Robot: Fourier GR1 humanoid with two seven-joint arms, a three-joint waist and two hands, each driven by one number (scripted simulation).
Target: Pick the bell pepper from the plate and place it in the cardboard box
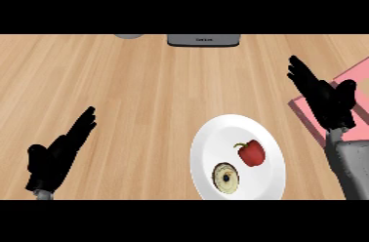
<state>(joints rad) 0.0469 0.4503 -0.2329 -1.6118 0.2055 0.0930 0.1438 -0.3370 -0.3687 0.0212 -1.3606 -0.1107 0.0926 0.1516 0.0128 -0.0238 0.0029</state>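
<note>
From the head view, looking steeply down on the wooden counter (144, 90): a white plate (205, 138) sits low and right of centre, and on it lies the red bell pepper (252, 153), green stem pointing up-left, untouched. Just below it on the same plate is a round, pale sliced item with a dark centre (225, 177); what exactly it is I cannot say.

The right hand (324, 97) hovers above and to the right of the plate, fingers straight and slightly apart, holding nothing. It is near the pepper but not over it. The left hand (57, 151) rests low at the left edge, fingers straight and relaxed, well apart from everything.

At the right edge, partly behind the right hand, a pink-walled container (353, 72) shows; that looks like the box for the drop, though only a corner is visible. At the top edge are a grey appliance (203, 40) and a grey round object (130, 35), both cut off.

So the reach is the step in hand. My read: swing the right hand back down-left until it is squarely over the pepper, descend with thumb and fingers straddling the body rather than the stem, and keep clear of the sliced item beside it.
</note>
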